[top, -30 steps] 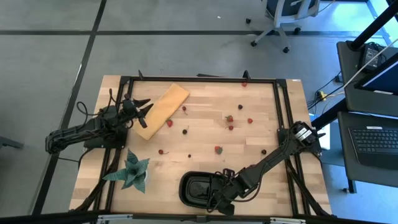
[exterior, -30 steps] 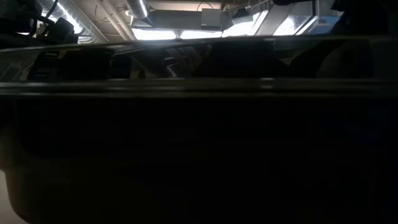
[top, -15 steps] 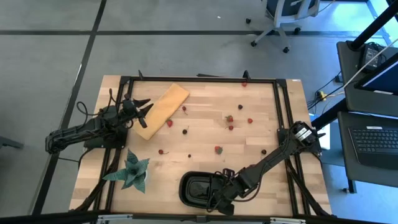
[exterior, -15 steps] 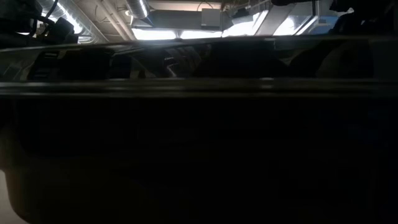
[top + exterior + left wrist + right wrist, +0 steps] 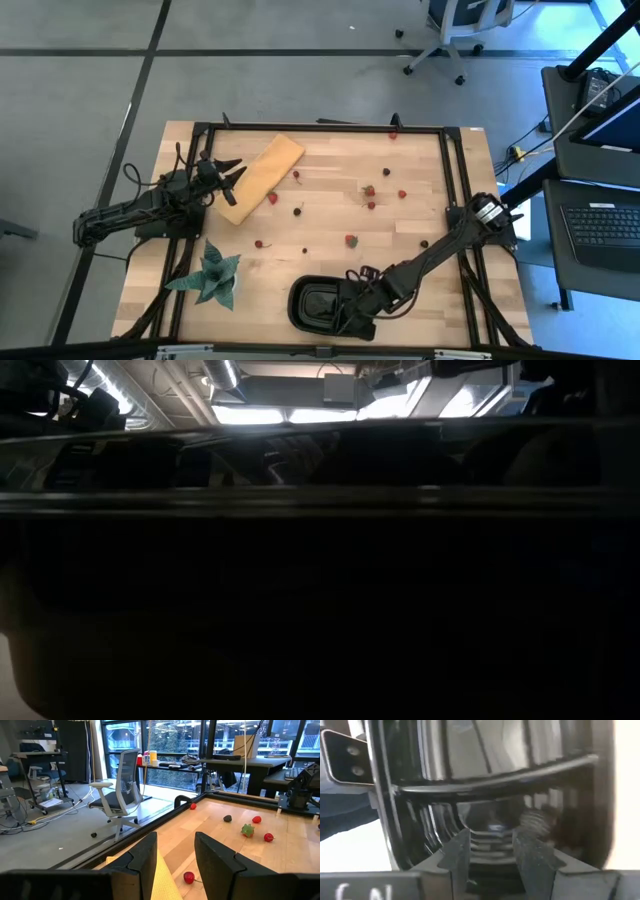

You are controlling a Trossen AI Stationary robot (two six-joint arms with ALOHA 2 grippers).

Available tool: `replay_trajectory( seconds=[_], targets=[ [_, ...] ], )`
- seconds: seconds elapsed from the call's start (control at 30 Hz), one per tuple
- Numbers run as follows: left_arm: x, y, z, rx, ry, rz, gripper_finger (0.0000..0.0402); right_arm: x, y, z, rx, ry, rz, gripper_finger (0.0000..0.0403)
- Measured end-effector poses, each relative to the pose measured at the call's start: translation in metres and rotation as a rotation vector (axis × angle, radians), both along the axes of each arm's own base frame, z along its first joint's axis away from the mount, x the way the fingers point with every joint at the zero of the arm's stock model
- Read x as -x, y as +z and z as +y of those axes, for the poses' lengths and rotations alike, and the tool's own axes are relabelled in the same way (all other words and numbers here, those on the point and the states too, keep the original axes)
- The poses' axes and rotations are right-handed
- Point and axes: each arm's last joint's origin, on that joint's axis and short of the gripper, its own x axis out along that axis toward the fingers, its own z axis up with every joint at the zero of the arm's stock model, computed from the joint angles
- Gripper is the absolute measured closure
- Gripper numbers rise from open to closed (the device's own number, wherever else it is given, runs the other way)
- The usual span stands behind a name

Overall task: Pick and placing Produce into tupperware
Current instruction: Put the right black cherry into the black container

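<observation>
1. Produce is lying scattered over the wooden table (image 5: 330, 240): a strawberry (image 5: 351, 240) sitting near the middle, another strawberry (image 5: 369, 191) farther back, and a dark berry (image 5: 298, 210) between them and the tan board (image 5: 258, 178)
2. Tupperware (image 5: 318, 303), the glossy black tray, is sitting at the table's front edge, beside the green spiky plant (image 5: 211, 276)
3. Right gripper (image 5: 352, 318) is hanging over the tray's right end; its fingers (image 5: 457, 851) are standing apart with nothing visible between them, only the tray's ribbed inner wall showing ahead
4. Compared with a second ago, the right arm is lifting and drawing back slightly from the tray and its jaws are spreading wider, which suggests a piece is just being dropped inside, though no fruit is discernible in the tray
5. Left gripper (image 5: 175, 855) is waiting over the tan board at the table's left, fingers parted and empty
6. Many pieces are remaining on the table, so the task is looking far from finished
</observation>
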Motion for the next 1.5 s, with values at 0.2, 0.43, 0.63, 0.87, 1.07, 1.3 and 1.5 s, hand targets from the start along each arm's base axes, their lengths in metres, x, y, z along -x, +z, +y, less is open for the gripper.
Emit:
replay_trajectory(
  seconds=[0.2, 0.43, 0.63, 0.87, 1.07, 1.3, 1.5],
  targets=[
    [0.0, 0.0, 0.0, 0.0, -0.001, 0.0, 0.0276, 0.02, 0.032, -0.016, 0.069, -0.06, 0.031, 0.0252],
    [0.0, 0.0, 0.0, -0.001, -0.001, 0.0, 0.0276, 0.057, 0.079, -0.046, 0.164, -0.253, 0.084, 0.0255],
    [0.0, 0.0, 0.0, -0.001, 0.0, 0.0, 0.0276, 0.1, 0.11, -0.081, 0.328, -0.654, 0.166, 0.0255],
    [0.0, 0.0, 0.0, -0.001, 0.0, 0.001, 0.0276, 0.14, 0.091, -0.108, 0.262, -0.952, 0.197, 0.0256],
    [0.0, 0.0, 0.0, -0.002, 0.0, 0.001, 0.0276, 0.156, 0.037, -0.117, 0.079, -1.035, 0.207, 0.0256],
    [0.0, 0.0, 0.0, -0.002, 0.0, 0.001, 0.0276, 0.158, 0.011, -0.118, -0.002, -1.054, 0.182, 0.0256],
    [0.0, 0.0, 0.0, -0.002, 0.0, 0.002, 0.0276, 0.162, 0.007, -0.12, 0.021, -1.065, 0.221, 0.0256]
  ],
)
